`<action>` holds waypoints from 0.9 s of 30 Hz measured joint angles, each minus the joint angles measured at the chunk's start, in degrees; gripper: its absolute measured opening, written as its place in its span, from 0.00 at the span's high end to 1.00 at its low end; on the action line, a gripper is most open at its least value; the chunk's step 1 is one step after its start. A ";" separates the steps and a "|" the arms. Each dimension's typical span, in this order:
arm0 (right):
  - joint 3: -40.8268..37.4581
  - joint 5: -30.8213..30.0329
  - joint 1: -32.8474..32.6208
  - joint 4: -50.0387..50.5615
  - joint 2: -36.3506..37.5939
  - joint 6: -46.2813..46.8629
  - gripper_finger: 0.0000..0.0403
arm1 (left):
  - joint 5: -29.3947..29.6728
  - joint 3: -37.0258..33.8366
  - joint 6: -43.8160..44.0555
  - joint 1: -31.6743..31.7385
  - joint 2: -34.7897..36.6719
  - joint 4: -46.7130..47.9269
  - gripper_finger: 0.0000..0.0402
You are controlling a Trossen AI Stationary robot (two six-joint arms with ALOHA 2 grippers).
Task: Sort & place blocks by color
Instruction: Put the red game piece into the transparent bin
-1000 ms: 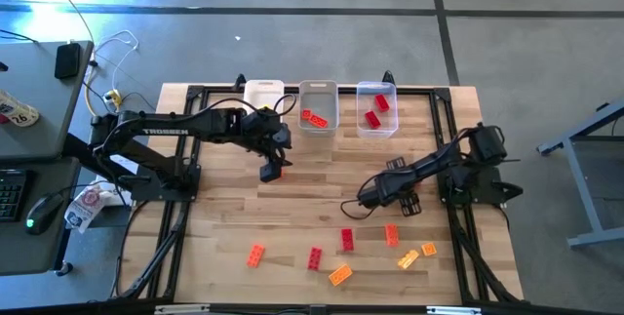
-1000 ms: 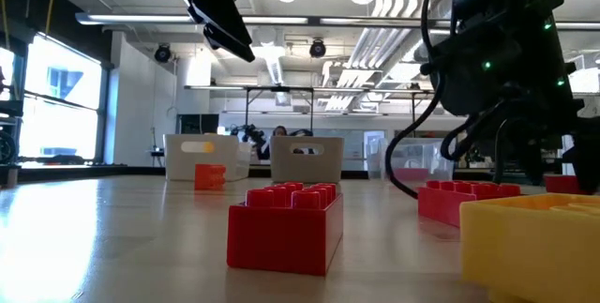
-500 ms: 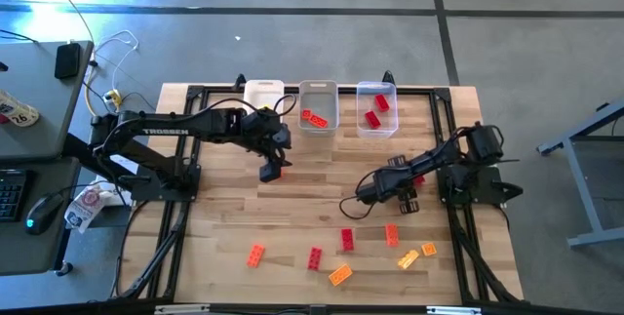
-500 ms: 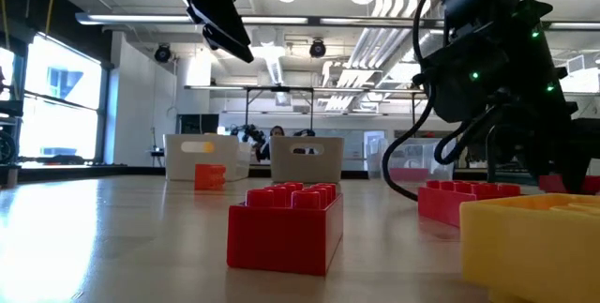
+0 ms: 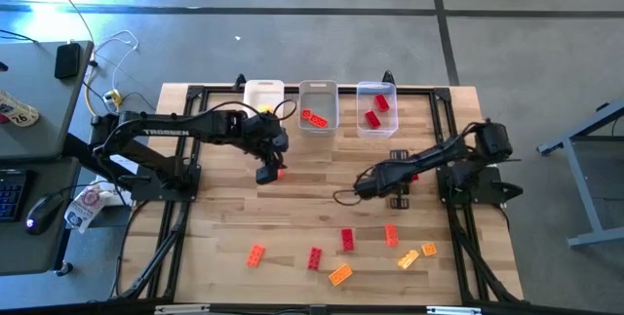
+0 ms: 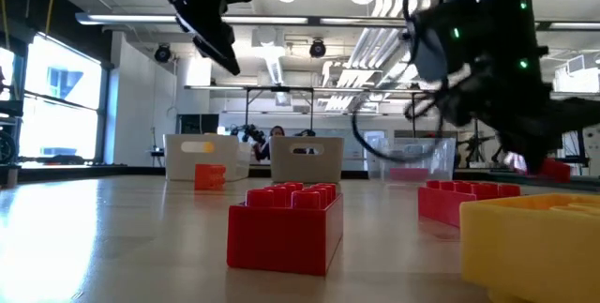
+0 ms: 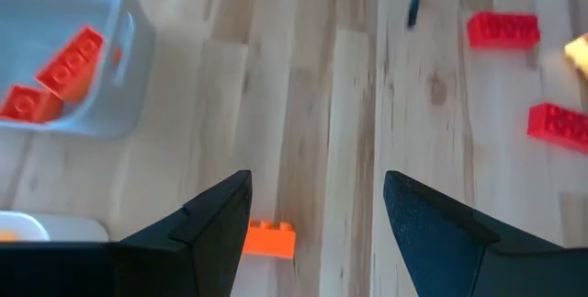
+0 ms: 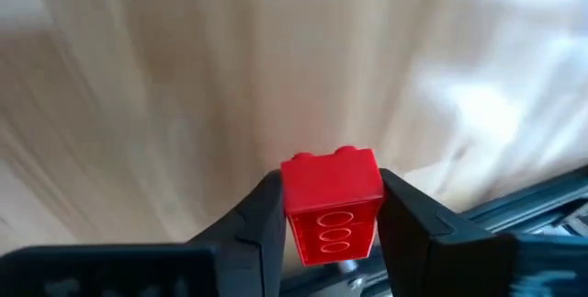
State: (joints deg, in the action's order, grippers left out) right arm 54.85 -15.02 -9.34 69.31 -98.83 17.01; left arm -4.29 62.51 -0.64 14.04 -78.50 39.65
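My right gripper (image 8: 329,187) is shut on a red brick (image 8: 331,207) above the table's middle right (image 5: 359,190); in the low view the brick (image 6: 553,167) shows above the tabletop. My left gripper (image 7: 317,200) hangs open over the table's middle (image 5: 266,171), with a small orange brick (image 7: 269,239) flat on the wood below it. Several red, orange and yellow-orange bricks lie near the front edge, among them a red one (image 5: 346,240) and an orange one (image 5: 255,254). My right gripper pinches the red brick between its two fingers, one finger (image 8: 262,214) on each of two opposite side faces (image 8: 294,196). The fingers slant steeply down from the table's right side. The brick is clear of the table.
Three bins stand in a row at the far edge: a white one (image 5: 263,94), a grey one (image 5: 318,107) holding two orange-red bricks, and a clear one (image 5: 376,110) holding red bricks. Bare wood lies between the bins and the loose bricks.
My right gripper has risen a little, drawn toward the far edge and rolled its wrist. The red brick between its fingers has come up off the table and now hangs clear.
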 joint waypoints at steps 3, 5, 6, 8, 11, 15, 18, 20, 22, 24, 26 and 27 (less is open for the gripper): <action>2.56 -3.98 0.31 -0.64 3.22 2.67 0.73 | -0.02 -1.93 -0.01 -0.89 -0.02 0.03 0.41; 4.23 -6.57 0.90 -1.22 5.18 3.84 0.73 | -0.02 -3.20 0.06 -1.62 -0.02 -0.16 0.41; 4.99 -7.90 1.34 -1.67 6.16 4.08 0.73 | -0.01 -3.85 0.45 -2.12 -0.02 -0.62 0.41; 6.37 -10.57 2.61 -2.64 7.92 4.78 0.73 | -0.01 -5.00 1.33 -3.07 -0.02 -1.31 0.41; 8.21 -14.81 4.99 -3.42 9.78 5.43 0.73 | -0.10 -6.01 3.17 -4.37 -0.02 -1.09 0.41; 10.04 -18.57 8.45 -6.52 11.64 4.76 0.73 | -0.02 -6.33 4.80 -6.28 -0.02 -0.95 0.41; 10.99 -20.04 11.16 -10.16 12.53 3.08 0.73 | -0.02 -6.33 6.45 -7.82 -0.02 -0.95 0.41; 11.64 -21.37 12.93 -12.24 12.71 1.78 0.73 | -0.02 -6.33 8.16 -8.74 -0.02 -0.95 0.41; 12.23 -22.77 14.86 -14.40 12.71 0.36 0.73 | -0.03 -6.33 10.54 -9.68 -0.02 -0.95 0.41; 12.66 -24.11 17.03 -16.68 12.71 -0.84 0.73 | -0.02 -6.33 12.81 -10.66 -0.02 -0.93 0.41; 12.79 -24.26 19.64 -19.11 12.71 -2.14 0.73 | 0.00 -6.33 15.30 -11.65 -0.02 -0.91 0.41; 12.79 -23.98 21.04 -20.15 12.71 -2.73 0.73 | 0.00 -6.33 16.75 -12.22 -0.02 -0.89 0.41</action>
State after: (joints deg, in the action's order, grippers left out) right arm 67.64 -39.01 11.69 49.16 -86.13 14.27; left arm -4.29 56.18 16.11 1.82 -78.52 38.76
